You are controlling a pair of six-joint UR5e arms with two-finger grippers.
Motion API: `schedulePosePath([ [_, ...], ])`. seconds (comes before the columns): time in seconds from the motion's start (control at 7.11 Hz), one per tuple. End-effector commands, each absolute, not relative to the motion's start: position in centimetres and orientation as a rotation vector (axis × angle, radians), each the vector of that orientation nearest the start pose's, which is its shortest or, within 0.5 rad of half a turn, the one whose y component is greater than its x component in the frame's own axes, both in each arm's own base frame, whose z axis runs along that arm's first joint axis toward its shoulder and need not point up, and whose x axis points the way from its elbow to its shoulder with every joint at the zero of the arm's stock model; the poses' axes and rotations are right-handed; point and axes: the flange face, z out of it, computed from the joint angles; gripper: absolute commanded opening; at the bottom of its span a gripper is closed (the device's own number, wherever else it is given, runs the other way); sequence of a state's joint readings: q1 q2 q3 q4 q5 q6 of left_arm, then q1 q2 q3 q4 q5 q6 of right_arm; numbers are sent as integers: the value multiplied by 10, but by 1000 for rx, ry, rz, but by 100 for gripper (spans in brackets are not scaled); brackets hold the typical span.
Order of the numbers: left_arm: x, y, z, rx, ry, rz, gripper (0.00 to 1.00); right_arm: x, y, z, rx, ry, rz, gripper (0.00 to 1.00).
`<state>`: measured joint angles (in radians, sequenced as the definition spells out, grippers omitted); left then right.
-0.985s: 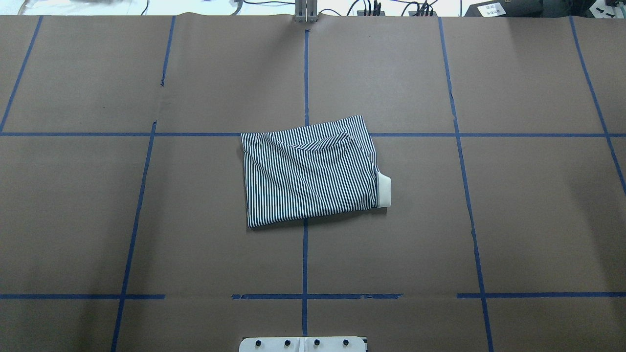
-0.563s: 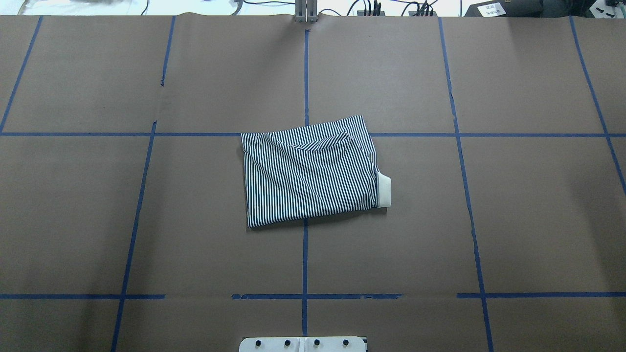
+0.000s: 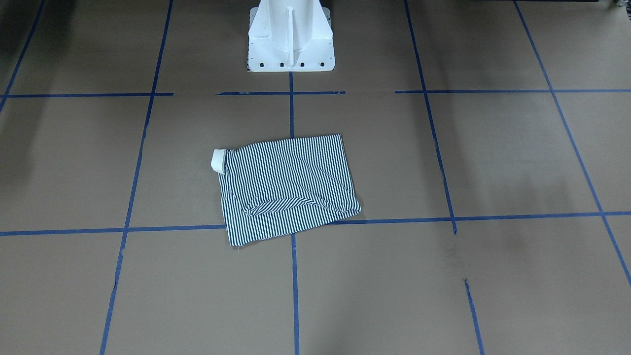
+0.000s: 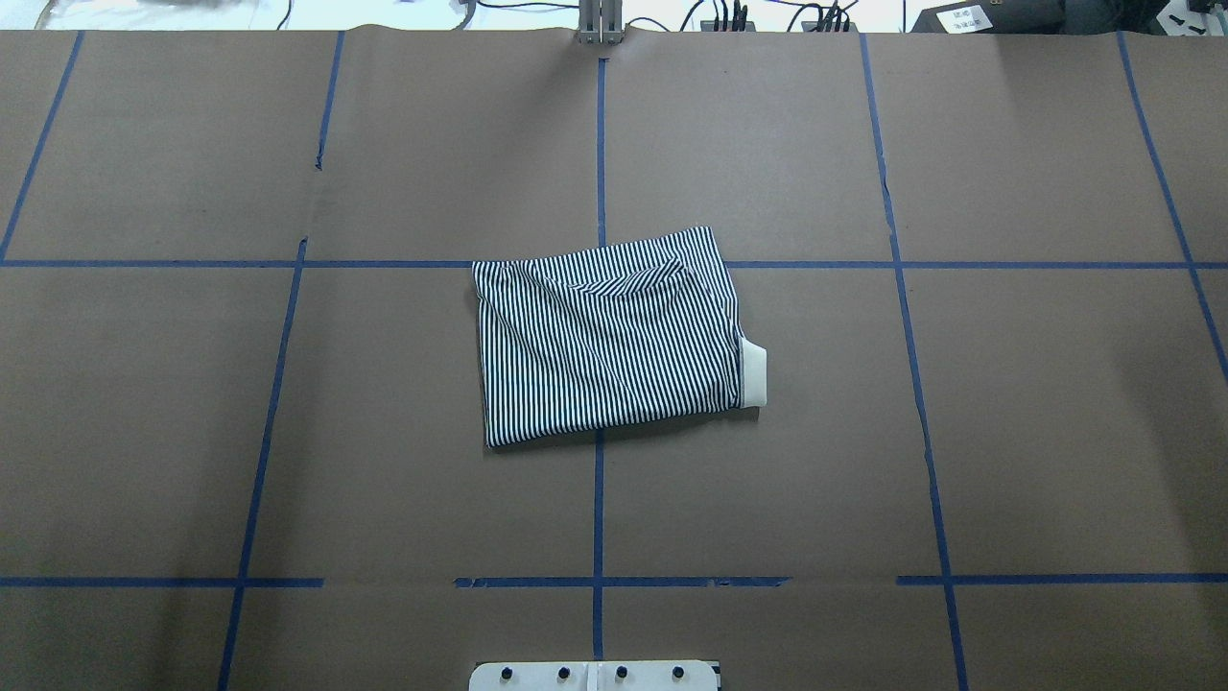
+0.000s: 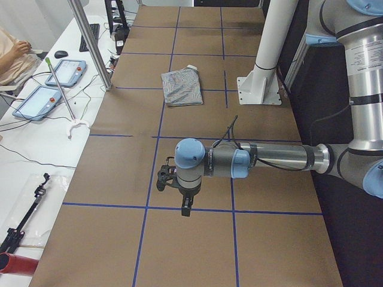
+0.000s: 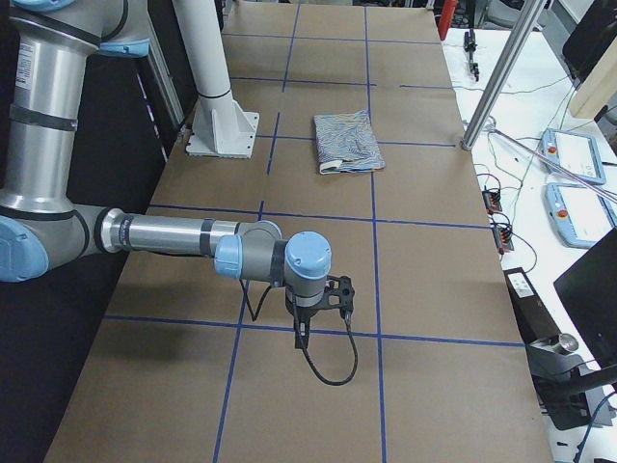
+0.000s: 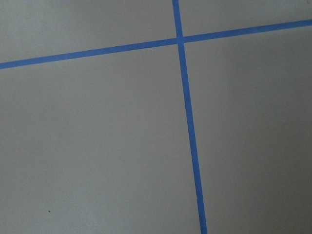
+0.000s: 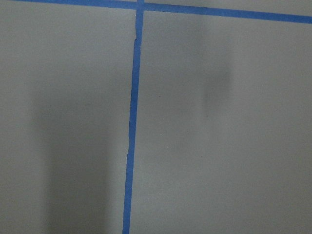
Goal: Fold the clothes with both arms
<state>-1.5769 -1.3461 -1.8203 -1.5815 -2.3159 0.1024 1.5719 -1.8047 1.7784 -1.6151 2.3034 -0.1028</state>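
Lying flat near the middle of the table (image 4: 192,432), the polo shirt (image 4: 604,336) is folded into a rough rectangle. It straddles the crossing of two blue tape lines (image 4: 599,499). Its white collar (image 4: 755,374) sticks out at the edge toward the robot's right. In the front-facing view that is the view's left side (image 3: 217,160). A band of slanted stripes runs across the side of the packet farthest from the pedestal base (image 3: 291,34). Nothing touches the shirt.

Left arm (image 5: 275,158): seen in the exterior left view, stretched level over the table's left end, well apart from the shirt (image 5: 182,86). The left gripper (image 5: 179,190) points down above the brown surface, near a tape line. Jaw state: open. The left wrist view shows only brown surface and a tape crossing.

Right arm (image 6: 174,234): seen in the exterior right view, stretched level over the table's right end, well apart from the shirt (image 6: 347,140). The right gripper (image 6: 318,301) points down, with a black cable looped below it. Jaw state: open. The right wrist view shows only surface, tape and shadow.

A person's arm (image 5: 15,57) shows at the side bench.
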Motion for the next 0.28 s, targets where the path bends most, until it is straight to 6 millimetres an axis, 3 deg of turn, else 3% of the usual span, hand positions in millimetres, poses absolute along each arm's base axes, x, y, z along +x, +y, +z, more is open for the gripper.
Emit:
schedulePosePath([
  [0.0, -68, -399, 638, 71, 742, 103, 100, 67, -387, 668, -31, -734, -70, 100],
  [0.14, -68, -399, 638, 72, 741, 103, 100, 67, -387, 669, -32, -734, -71, 100],
])
